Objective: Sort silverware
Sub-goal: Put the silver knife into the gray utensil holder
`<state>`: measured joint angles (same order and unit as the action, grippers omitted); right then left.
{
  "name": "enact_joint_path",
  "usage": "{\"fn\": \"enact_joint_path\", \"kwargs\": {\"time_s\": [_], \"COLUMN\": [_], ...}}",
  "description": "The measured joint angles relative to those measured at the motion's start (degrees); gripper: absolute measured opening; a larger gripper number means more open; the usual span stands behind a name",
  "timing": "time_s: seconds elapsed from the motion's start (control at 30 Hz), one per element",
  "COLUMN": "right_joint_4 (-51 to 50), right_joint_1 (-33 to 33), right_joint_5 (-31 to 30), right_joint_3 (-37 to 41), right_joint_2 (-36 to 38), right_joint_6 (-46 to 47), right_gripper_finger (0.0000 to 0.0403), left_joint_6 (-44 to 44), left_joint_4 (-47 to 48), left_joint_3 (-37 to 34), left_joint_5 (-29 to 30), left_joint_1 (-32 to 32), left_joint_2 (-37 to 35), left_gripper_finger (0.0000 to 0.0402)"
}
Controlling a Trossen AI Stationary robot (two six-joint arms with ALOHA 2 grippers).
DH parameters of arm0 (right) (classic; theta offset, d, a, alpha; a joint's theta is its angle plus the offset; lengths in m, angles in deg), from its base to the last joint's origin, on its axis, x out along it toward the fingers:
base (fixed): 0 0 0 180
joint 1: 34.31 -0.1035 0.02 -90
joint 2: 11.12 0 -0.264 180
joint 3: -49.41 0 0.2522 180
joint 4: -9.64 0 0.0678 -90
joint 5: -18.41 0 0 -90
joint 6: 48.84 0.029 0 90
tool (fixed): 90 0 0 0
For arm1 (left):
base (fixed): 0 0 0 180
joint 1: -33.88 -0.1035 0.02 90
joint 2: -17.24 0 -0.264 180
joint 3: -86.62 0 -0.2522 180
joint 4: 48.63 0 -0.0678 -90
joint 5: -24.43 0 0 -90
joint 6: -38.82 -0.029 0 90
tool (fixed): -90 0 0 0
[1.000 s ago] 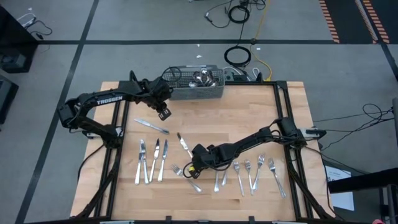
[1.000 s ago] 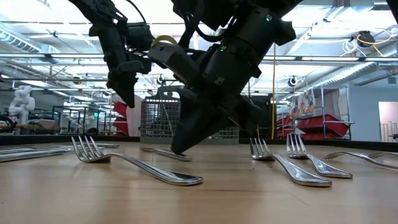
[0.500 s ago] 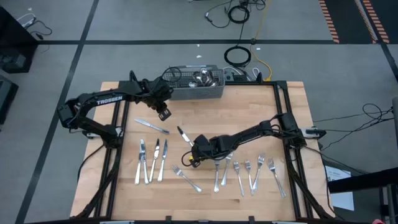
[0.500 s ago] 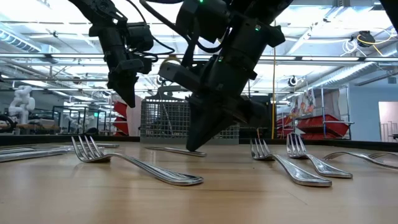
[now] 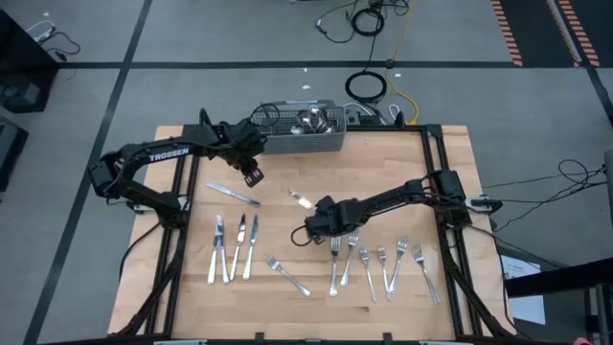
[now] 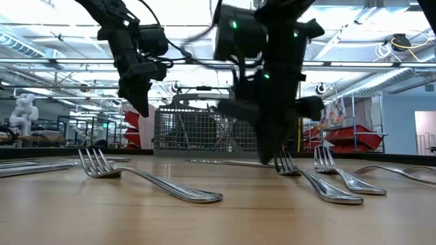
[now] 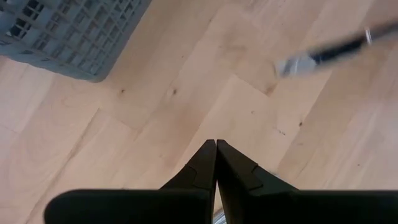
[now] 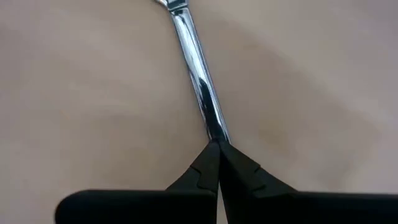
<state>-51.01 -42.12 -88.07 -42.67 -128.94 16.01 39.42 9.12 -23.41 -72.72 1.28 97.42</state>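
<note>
Lying out from the closed tips of the right gripper (image 8: 216, 149), a slim shiny utensil (image 8: 198, 84) is pinched by one end of its handle, its long axis running straight ahead of the fingers. In the high view the same piece (image 5: 299, 198) shows as a bright streak near the table's middle, reaching toward about ten o'clock from the right gripper (image 5: 311, 227); whether it is a knife, a spoon or a fork I cannot tell.

Around it the sorted groups sit well apart: the row of knives (image 5: 235, 247) lies toward eight o'clock from the gripper, the forks (image 5: 383, 264) toward four o'clock just beside the arm, a lone fork (image 5: 287, 275) toward seven o'clock, and a single knife (image 5: 233, 195) toward nine o'clock.

The left gripper (image 5: 253, 175) hangs with its jaws pressed together on nothing, near the wire basket (image 5: 305, 142) at the table's (image 5: 383, 163) far edge. The right arm is plainly the one to place this piece, and its heading should depend on which group the utensil matches.
</note>
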Motion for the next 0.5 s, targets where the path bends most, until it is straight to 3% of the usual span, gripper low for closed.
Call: {"fn": "enact_joint_path", "kwargs": {"time_s": [0.17, 0.37, 0.5], "right_joint_4": [-8.46, -6.00, -3.89], "right_joint_1": [1.48, 2.10, 1.96], "right_joint_5": [-0.29, -1.08, -3.87], "right_joint_3": [0.39, 0.20, 0.13], "right_joint_2": [1.85, 2.68, 3.40], "right_joint_6": [-2.40, -8.64, -8.04], "right_gripper_finger": [0.0000, 0.0000, 0.0000], "left_joint_6": [0.00, 0.00, -0.46], "left_joint_4": [0.01, 0.00, -0.01], "left_joint_3": [0.00, 0.00, 0.00], "left_joint_5": [-0.21, -0.40, -0.40], "left_joint_1": [0.00, 0.28, 0.48], "left_joint_2": [0.00, 0.00, 0.00], "left_gripper_finger": [0.0019, 0.0019, 0.0019]}}
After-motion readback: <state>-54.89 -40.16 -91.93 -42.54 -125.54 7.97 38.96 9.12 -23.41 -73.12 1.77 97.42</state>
